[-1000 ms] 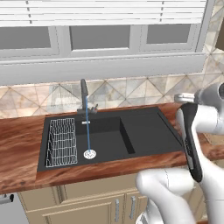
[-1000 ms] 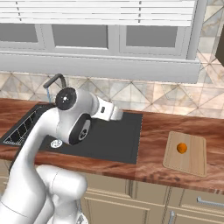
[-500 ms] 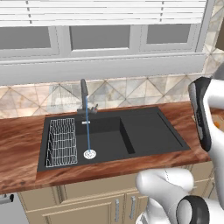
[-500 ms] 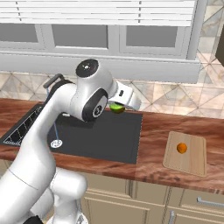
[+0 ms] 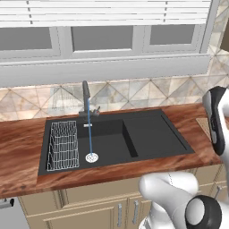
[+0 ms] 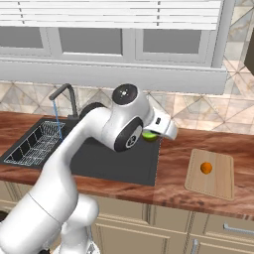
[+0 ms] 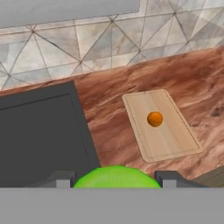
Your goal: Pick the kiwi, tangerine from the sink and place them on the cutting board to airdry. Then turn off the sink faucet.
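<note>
My gripper [image 7: 114, 177] is shut on the lime-green kiwi [image 7: 116, 176], which bulges between the two finger tips in the hand view. In the right base view the kiwi [image 6: 149, 135] peeks out beside the white hand, in the air over the right edge of the black sink [image 6: 124, 163]. The orange tangerine [image 6: 206, 168] lies on the tan cutting board [image 6: 218, 183] on the counter to the right; the hand view shows the tangerine [image 7: 155, 118] and the board [image 7: 168, 140] ahead of the gripper. A thin blue stream runs from the dark faucet [image 5: 86, 99] to the drain.
A wire rack [image 5: 63, 145] sits in the sink's left end [image 5: 103, 150]. Reddish wood counter [image 6: 173, 163] lies between sink and board. A tiled backsplash and windows rise behind. Part of my white arm [image 5: 217, 120] stands at the right of the left base view.
The arm has swung right and lifted, carrying the kiwi from over the basin toward the sink's right edge. The tangerine and board have not moved.
</note>
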Robot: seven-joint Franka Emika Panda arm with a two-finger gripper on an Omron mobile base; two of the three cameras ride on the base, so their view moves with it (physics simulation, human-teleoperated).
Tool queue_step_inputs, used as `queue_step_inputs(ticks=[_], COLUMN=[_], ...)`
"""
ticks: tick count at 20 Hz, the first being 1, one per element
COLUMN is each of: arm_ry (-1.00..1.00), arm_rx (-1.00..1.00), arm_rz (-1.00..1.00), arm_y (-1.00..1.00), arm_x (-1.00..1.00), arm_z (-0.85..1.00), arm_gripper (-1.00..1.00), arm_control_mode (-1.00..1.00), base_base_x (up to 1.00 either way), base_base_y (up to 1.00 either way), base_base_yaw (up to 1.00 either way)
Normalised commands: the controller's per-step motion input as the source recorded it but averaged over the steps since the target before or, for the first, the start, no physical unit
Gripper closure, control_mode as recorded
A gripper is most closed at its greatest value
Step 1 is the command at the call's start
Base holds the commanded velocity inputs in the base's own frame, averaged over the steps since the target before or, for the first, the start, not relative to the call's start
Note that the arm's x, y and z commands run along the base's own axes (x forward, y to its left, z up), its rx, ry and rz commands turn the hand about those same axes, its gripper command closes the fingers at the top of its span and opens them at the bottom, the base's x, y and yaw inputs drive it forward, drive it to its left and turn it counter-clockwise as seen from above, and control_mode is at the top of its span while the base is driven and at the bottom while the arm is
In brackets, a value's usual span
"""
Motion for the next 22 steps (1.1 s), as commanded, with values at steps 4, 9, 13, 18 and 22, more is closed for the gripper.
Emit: queue_step_inputs(ticks=[4, 9, 13, 18, 22], arm_ry=[0.00, 0.00, 0.00, 0.00, 0.00], arm_rx=[-0.02, -0.02, 0.00, 0.00, 0.00], arm_rz=[0.00, 0.00, 0.00, 0.00, 0.00], arm_y=[-0.37, -0.42, -0.48, -0.46, -0.45], arm_x=[0.00, 0.00, 0.00, 0.00, 0.00], arm_z=[-0.40, -0.34, -0.13, -0.01, -0.01], arm_gripper=[1.00, 1.00, 1.00, 1.00, 1.00], arm_control_mode=[-1.00, -1.00, -1.00, -1.00, -1.00], base_base_x=[0.00, 0.00, 0.00, 0.00, 0.00], base_base_y=[0.00, 0.00, 0.00, 0.00, 0.00], base_base_yaw=[0.00, 0.00, 0.00, 0.00, 0.00])
